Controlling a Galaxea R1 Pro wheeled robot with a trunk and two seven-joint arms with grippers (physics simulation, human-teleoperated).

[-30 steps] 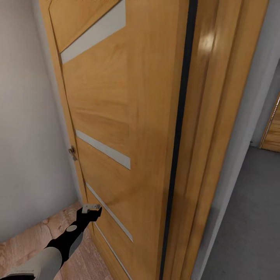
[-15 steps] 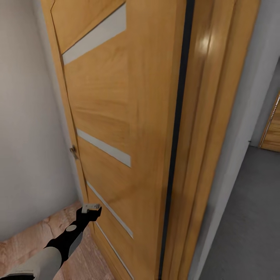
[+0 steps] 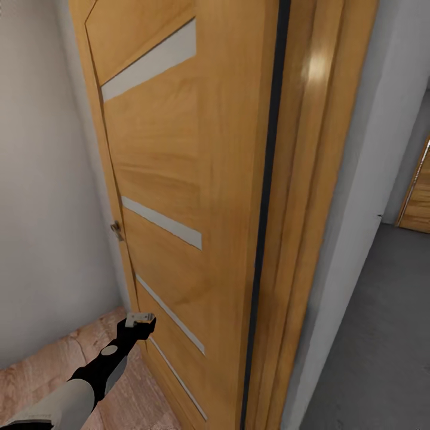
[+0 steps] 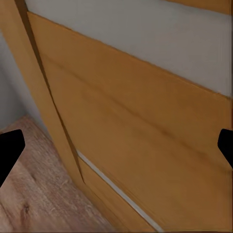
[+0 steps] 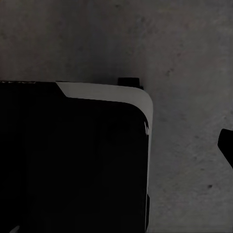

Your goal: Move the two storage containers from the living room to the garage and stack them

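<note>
Wood-plank floor (image 3: 36, 376) by door (image 3: 179, 179)

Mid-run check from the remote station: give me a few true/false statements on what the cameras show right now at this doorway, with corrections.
1. The left gripper is close to the wooden door. True.
2. The left jaws are clamped on an orange-red tub. False: in the left wrist view the fingertips stand wide apart with nothing between them, just door and floor beyond.
3. The door carries pale diagonal stripes. True.
4. The floor under the left arm is grey concrete. False: it is a light wood-plank floor; the grey floor lies beyond the door frame, on the right.
5. The right wrist view looks at a red car. False: it shows a dark robot part over speckled grey ground.
</note>
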